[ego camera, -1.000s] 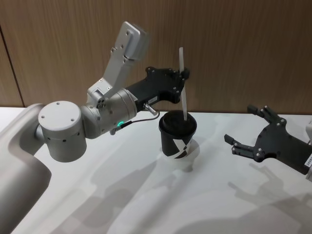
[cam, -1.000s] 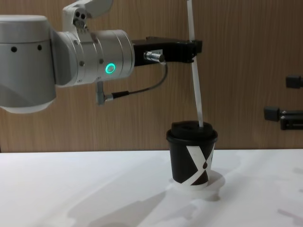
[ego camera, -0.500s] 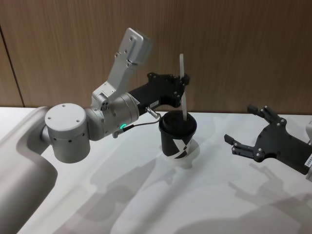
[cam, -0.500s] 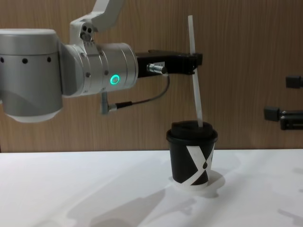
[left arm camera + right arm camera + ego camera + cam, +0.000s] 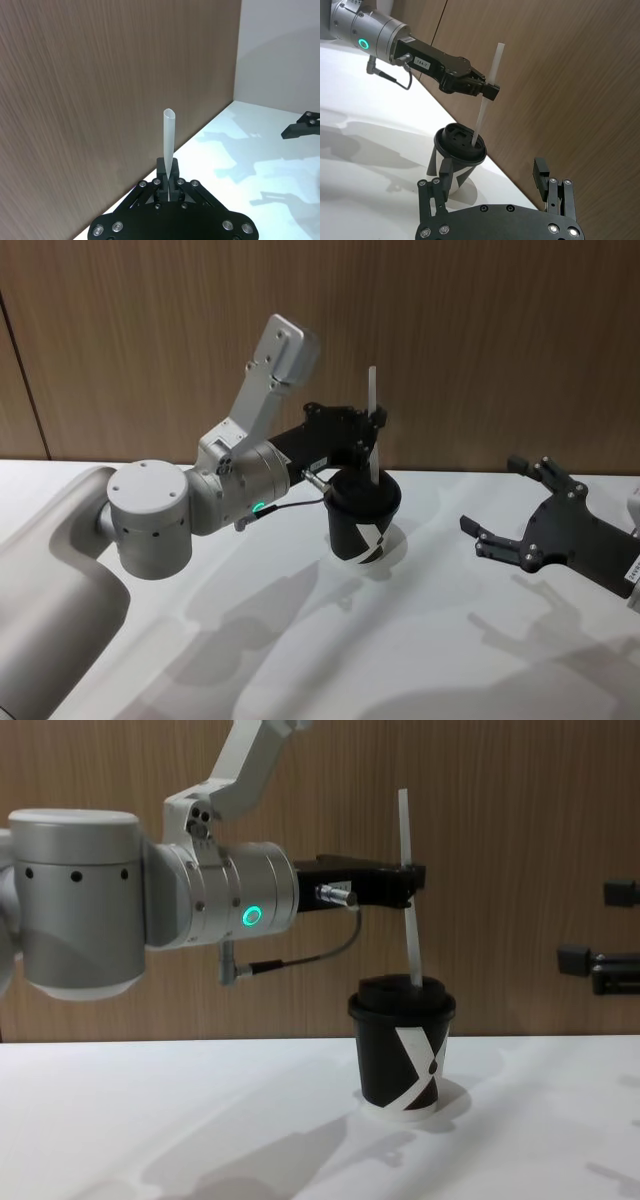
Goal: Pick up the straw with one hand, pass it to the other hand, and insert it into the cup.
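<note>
Above the cup point(image 5: 402, 1048), the left gripper point(image 5: 408, 886) pinched the straw point(image 5: 408, 890), its tip in the lid; insertion was underway, calling for further lowering. Right gripper point(image 5: 500, 525) waited spread.

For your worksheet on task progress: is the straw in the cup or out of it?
In. The straw passes down through the lid of the cup, and the left end effector grips it above.
</note>
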`<state>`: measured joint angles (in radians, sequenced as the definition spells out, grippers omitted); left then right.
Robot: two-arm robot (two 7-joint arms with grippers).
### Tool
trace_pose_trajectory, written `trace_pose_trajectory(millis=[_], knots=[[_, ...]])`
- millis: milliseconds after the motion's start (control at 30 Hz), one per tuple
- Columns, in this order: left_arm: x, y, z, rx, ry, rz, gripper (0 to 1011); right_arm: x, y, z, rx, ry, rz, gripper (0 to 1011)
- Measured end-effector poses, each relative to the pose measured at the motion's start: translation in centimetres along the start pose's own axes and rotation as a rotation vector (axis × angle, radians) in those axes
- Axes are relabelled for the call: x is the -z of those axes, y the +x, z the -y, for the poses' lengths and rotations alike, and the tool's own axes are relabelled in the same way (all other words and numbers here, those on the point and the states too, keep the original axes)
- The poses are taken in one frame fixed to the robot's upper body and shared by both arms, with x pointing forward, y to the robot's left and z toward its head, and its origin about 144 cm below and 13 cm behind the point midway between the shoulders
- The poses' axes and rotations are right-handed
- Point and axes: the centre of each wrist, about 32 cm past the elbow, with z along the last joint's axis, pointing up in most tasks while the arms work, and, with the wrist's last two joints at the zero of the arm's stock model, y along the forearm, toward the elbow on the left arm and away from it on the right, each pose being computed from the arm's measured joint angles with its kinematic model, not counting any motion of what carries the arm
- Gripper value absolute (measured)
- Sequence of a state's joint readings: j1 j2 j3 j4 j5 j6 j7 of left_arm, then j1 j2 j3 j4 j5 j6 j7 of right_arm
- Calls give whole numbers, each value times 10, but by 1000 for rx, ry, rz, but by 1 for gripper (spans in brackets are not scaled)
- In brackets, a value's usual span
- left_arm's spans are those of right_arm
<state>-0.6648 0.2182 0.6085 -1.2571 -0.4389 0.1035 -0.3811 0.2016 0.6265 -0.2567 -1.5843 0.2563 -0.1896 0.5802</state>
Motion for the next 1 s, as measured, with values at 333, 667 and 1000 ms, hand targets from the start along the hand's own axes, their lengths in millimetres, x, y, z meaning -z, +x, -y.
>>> trace_pose_trajectory(millis=[333,667,1000], knots=[[4,0,2,-8,14,-3,257,0,0,0,0,0,0,1001],[6,0,3,-12,20,-4,551,0,0,0,0,0,0,1001],[7,0,3,-14,22,-4,888,0,0,0,0,0,0,1001]])
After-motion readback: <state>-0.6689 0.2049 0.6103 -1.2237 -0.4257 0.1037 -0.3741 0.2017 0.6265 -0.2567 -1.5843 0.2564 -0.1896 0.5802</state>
